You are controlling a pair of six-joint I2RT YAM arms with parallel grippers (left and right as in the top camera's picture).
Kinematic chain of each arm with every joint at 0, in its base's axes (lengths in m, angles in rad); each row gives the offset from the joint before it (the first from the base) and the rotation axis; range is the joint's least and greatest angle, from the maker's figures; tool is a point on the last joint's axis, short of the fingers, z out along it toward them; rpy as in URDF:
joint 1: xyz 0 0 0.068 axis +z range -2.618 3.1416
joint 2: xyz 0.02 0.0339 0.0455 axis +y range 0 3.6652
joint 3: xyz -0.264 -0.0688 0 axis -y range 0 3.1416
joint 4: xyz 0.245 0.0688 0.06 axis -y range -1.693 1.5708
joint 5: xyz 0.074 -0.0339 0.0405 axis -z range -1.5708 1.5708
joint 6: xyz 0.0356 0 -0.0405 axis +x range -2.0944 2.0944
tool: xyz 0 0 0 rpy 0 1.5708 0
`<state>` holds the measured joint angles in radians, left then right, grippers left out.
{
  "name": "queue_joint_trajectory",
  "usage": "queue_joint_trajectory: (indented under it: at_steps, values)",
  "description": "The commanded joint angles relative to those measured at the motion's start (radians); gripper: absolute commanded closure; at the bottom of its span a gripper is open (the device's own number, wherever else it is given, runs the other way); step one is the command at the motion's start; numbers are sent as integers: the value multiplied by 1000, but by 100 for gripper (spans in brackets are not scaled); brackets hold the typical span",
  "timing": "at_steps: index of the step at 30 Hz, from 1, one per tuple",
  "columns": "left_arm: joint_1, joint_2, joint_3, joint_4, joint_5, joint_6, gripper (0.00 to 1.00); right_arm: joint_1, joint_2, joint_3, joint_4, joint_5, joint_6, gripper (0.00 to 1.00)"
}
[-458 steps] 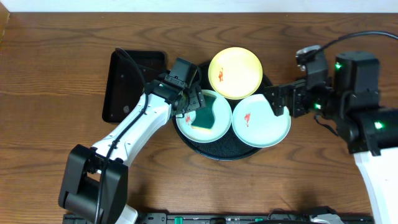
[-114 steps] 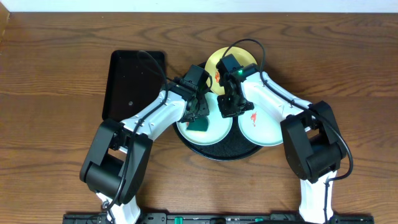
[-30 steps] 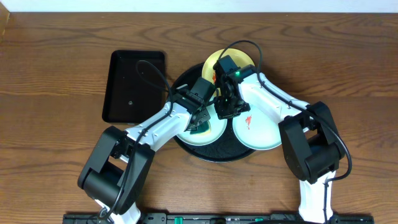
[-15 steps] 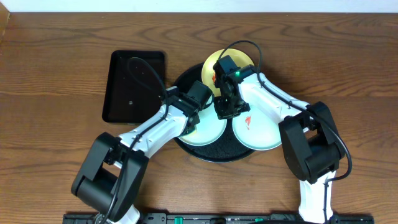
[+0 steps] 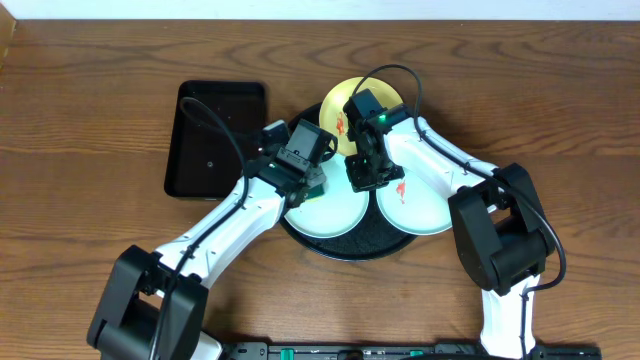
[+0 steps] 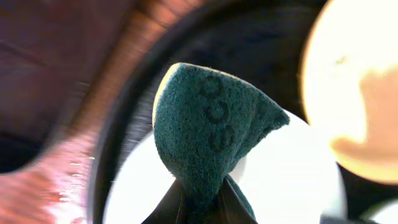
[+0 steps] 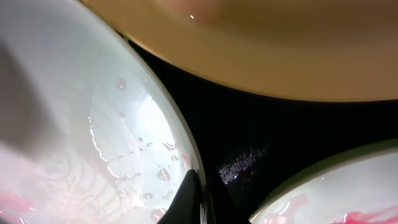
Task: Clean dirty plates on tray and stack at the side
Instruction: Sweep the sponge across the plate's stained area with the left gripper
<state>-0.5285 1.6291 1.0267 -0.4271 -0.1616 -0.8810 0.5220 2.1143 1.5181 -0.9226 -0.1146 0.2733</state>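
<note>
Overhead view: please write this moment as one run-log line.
left hand: shut on dark green scouring sponge, above mint-green round plate | right hand: shut, tips at that plate's rim | stacked aside: none

A smaller rectangular black tray is lying on the worktop left of centre, toward the far edge, its long sides running front to back. A tiny pale speck is showing on its floor. A dark green scouring sponge is being pinched at one end and is bunching into a rounded peak, with darker printed marks on its face and a thin yellowish layer showing along one edge.
</note>
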Motion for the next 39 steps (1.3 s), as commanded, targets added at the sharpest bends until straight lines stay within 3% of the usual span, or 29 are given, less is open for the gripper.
queue_joint_trajectory:
  at_steps: [1, 13, 21, 39]
  values:
    - [-6, 15, -4, 19, 91, 40, 93, -3, 13, -8, -11, 61, -19, 99]
    - [-5, 212, -5, 56, 82, 38, 92, -3, 13, -8, -9, 61, -19, 99]
    - [-5, 291, -7, 15, -60, 38, 92, -3, 13, -8, -10, 61, -19, 99]
    - [-5, 160, -5, -170, -305, 39, 93, -3, 13, -8, -12, 62, -19, 99]
